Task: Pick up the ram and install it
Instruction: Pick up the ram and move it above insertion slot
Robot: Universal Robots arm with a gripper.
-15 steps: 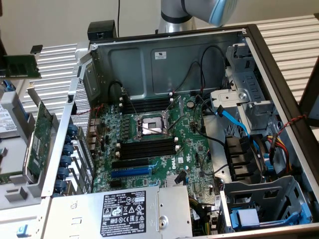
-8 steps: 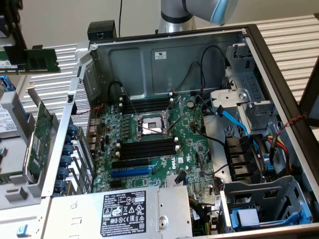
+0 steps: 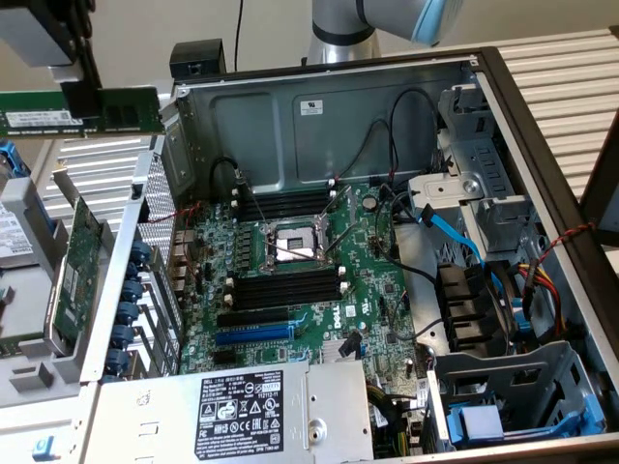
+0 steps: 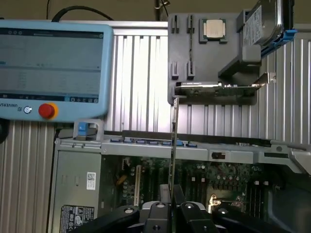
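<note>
Tally, referenced to the CPU socket (image 3: pixel 290 244). Sockets: one. Motherboard (image 3: pixel 377 290): one, carrying the socket. Memory-slot banks (image 3: pixel 285 287): two, one on each side of the socket. Ram (image 3: pixel 131 108): two sticks, well apart from the socket. Gripper (image 3: pixel 81 114): one. Expansion card (image 3: pixel 77 275): one, well apart from the socket. Blue cable (image 3: pixel 450 232): one, near the socket. Teach pendant (image 4: pixel 53 68): one. Loose processor (image 4: pixel 215 30): one. Hard drive (image 4: pixel 262 24): one.

Site: I judged it a robotics lab, probably | Evidence: I saw an opened computer case (image 3: pixel 290 106) on a slotted aluminium bench (image 3: pixel 561 77), teach pendant (image 4: pixel 53 63), red stop button (image 4: pixel 46 111).
</note>
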